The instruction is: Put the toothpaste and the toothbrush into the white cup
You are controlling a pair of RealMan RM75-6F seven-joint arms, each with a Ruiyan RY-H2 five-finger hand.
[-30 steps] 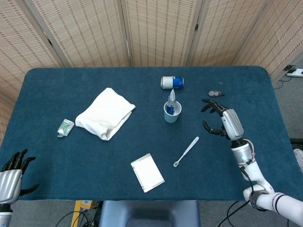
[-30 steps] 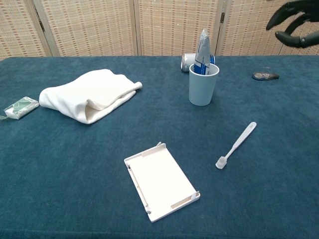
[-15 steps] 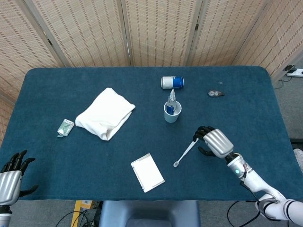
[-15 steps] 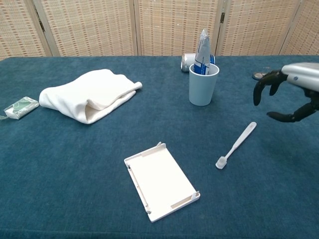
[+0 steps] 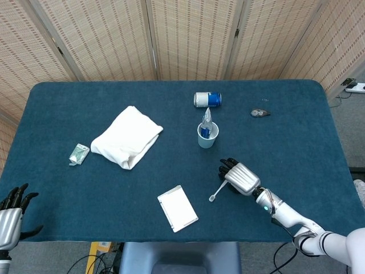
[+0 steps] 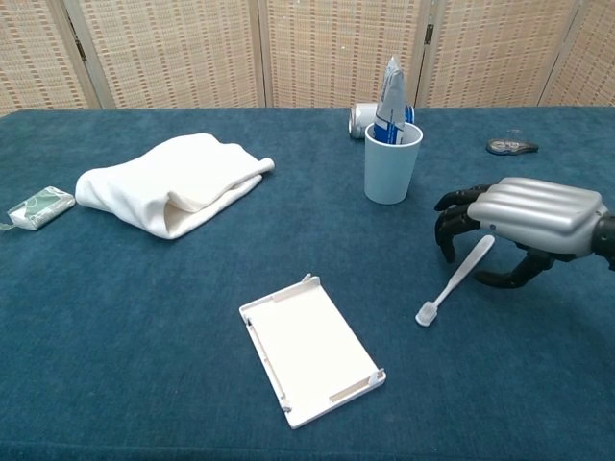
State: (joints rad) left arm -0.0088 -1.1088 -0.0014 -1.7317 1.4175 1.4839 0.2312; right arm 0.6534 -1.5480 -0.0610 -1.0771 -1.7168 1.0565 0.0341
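The white cup [image 5: 207, 137] [image 6: 391, 168] stands upright at the table's middle back, with the toothpaste tube [image 5: 206, 120] [image 6: 392, 91] standing in it. The white toothbrush [image 5: 218, 190] [image 6: 454, 281] lies flat on the blue cloth in front of and to the right of the cup, head toward me. My right hand [image 5: 238, 177] [image 6: 524, 223] arches over the handle's far end, fingers curved down on one side and thumb on the other; the brush still lies on the table and I cannot tell whether the fingers touch it. My left hand [image 5: 11, 214] hangs at the near left corner, fingers apart, holding nothing.
A folded white towel [image 5: 126, 137] [image 6: 173, 192] lies at left, with a small green packet [image 5: 79, 153] [image 6: 38, 207] to the left of it. A flat white box [image 5: 177, 208] [image 6: 312, 348] sits near the front edge. A tipped can [image 5: 207, 99] [image 6: 360, 117] lies behind the cup, and a small dark object [image 5: 260, 113] [image 6: 511, 147] at back right.
My right hand has come down from high at the right and moved back and left onto the toothbrush handle. The left hand has barely moved. The toothbrush has not moved.
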